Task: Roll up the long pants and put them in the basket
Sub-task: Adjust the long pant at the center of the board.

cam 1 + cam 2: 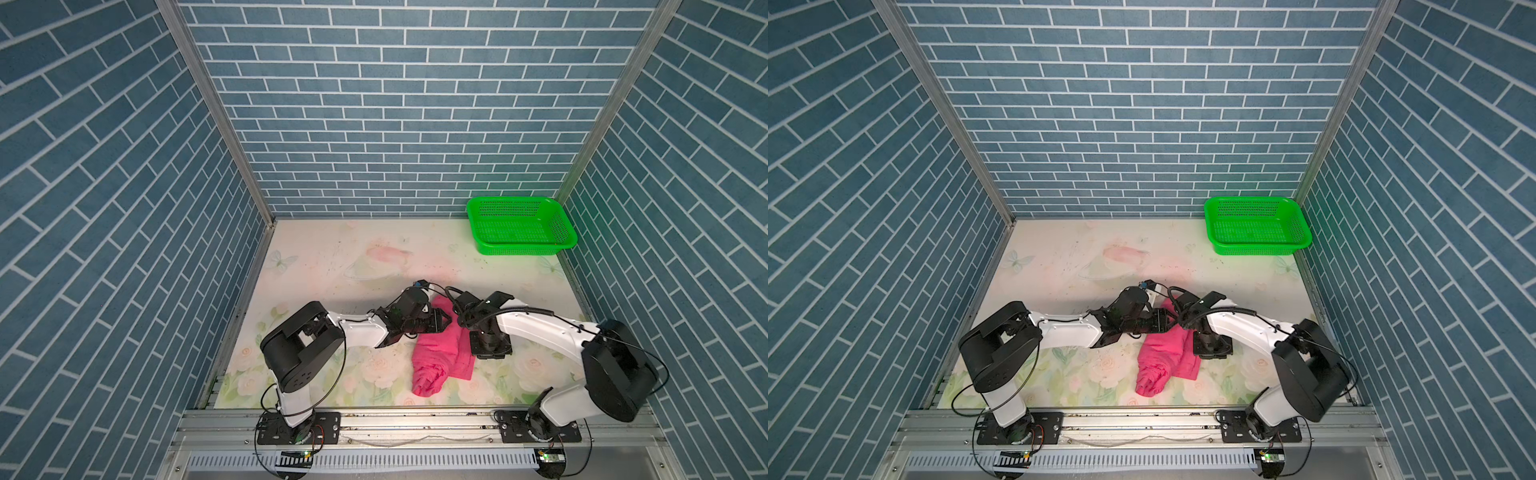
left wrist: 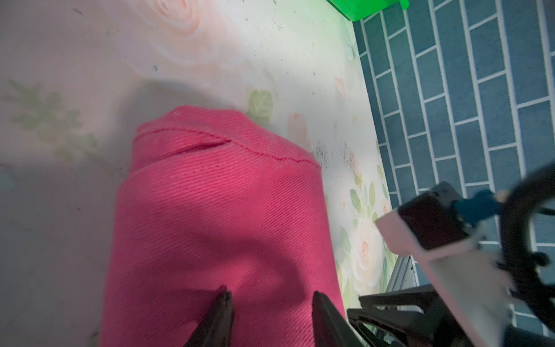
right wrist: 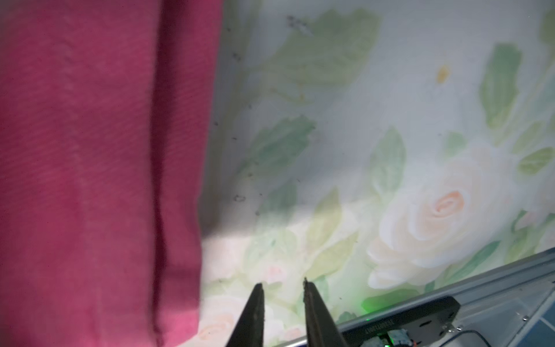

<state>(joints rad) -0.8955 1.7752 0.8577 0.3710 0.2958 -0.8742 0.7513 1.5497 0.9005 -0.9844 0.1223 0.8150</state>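
— On the table, where do our long pants lie?
— Near the front, between both arms: a doubled strip, its near end loosely bunched. We judge the rolling barely begun.
— And our tools?
— Left tool: half apart, tips on cloth; pinching or not, we cannot tell. Right tool: narrow, empty, beside the cloth's edge.
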